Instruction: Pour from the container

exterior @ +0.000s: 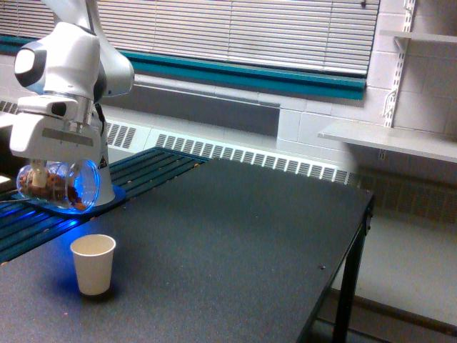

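The container [58,184] is a clear round cup with brown bits inside, tipped on its side with its mouth toward the exterior view's right. My gripper [53,168] is shut on it, hanging from the white arm [68,64] at the exterior view's left. A small off-white paper cup [93,264] stands upright on the dark table, below and slightly right of the container. No bits are falling.
The black table [235,236] ends in an edge at the exterior view's right, with a leg below. Behind the container a blue-lit base [78,204] sits on dark slats. A radiator runs along the wall; shelves hang at the right.
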Motion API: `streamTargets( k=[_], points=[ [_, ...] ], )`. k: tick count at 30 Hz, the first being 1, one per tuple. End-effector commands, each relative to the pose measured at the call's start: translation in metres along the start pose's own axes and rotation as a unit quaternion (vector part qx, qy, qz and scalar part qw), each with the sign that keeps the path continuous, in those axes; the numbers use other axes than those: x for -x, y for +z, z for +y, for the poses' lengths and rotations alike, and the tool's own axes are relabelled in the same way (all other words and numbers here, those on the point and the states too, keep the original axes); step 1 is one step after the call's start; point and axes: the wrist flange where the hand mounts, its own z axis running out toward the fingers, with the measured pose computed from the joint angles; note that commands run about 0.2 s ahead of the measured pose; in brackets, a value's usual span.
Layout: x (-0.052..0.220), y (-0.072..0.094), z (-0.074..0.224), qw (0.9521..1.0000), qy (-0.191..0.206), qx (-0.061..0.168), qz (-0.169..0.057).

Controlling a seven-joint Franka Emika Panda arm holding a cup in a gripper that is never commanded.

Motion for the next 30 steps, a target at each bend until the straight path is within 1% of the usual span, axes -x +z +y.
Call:
streamTargets(
  k=[1,12,30],
  points=[
    [0.001,0.0063,-0.0022,0.9999,0.007,0.007,-0.006],
    [0.0021,0.0135,-0.0003,0.9997,-0.008,0.021,-0.014],
    [-0.0029,0.0141,-0.0042,0.9991,-0.022,0.034,-0.015]
  ],
)
